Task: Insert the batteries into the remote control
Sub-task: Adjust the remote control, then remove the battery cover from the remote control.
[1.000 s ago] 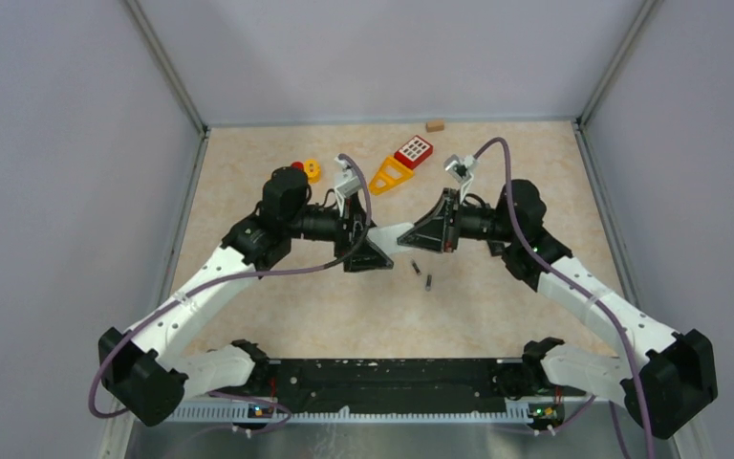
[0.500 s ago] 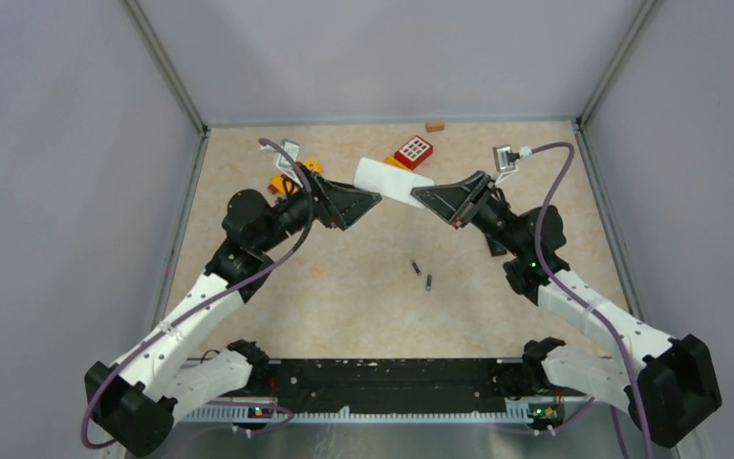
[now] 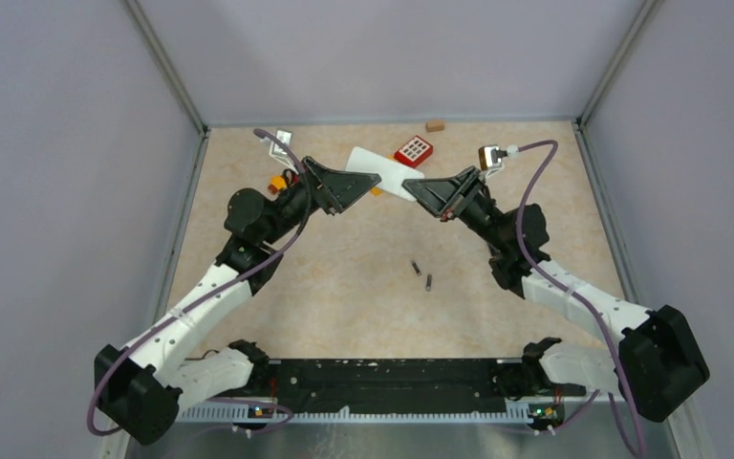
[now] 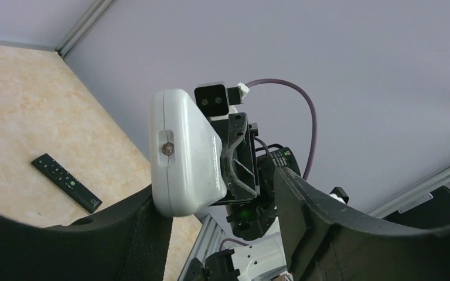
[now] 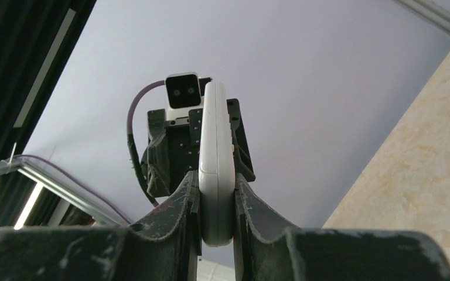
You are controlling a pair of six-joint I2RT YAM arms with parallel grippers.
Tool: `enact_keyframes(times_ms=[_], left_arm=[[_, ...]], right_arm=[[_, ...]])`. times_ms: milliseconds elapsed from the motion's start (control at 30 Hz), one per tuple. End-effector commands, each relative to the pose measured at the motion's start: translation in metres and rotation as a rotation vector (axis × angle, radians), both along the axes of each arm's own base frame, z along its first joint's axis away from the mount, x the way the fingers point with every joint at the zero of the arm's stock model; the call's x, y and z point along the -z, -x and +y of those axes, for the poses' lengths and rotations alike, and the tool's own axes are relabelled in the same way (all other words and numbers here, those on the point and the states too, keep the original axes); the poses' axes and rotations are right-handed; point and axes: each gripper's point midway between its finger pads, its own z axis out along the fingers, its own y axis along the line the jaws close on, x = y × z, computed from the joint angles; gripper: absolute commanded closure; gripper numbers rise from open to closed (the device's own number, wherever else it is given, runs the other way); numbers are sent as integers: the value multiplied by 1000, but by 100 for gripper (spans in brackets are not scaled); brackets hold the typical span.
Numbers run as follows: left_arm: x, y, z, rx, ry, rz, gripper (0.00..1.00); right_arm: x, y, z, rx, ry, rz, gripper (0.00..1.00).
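- The right pincer [image 3: 420,192] is pinching the white remote [image 3: 380,166] and holds it in the air above the far half of the bench [image 3: 325,296].
- In the right wrist view the white remote stands edge-on, clamped at its lower end, with a finger [image 5: 183,202] pressed on each broad face.
- The left pincer [image 3: 369,180] faces the right one, and the white remote spans the space between them.
- The left pincer is spread. In its own wrist view one finger [image 4: 137,234] sits right at the remote's near end, while the other finger stands well apart from it.
- I cannot tell whether that nearer finger actually touches the remote.
- The face of the remote turned to the left wrist camera is plain white, with a small screw [image 4: 167,149] in it.
- Two batteries [image 3: 421,274] lie on the bench near its middle, close together but apart, below the raised remote and touching neither pincer.
- A black remote [image 4: 67,182] lies flat on the bench, seen only in the left wrist view.
- A red keypad toy [image 3: 414,151] lies near the far edge, just beyond the white remote.
- A small brown block [image 3: 434,124] sits at the back wall.
- An orange piece [image 3: 277,183] shows beside the left arm, partly hidden by it.
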Motion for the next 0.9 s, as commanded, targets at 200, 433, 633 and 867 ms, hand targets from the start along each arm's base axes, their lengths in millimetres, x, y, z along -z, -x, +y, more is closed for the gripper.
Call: enact_keyframes(times_ms=[200,433,633,867], left_arm=[[-18,8,-5,92,71,17,62],[-8,7,-7,99,34,35,100],[-3,5,-3,113,-31,23,100],[0,5,3,141,-66,26,100]], right_arm=[[-15,13,20,-77,-2,-87,100],[-2,7,19,-32,55,-73,100],[10,4,15,17,135,-55,45],[20,0,17,32,233,-56,40]])
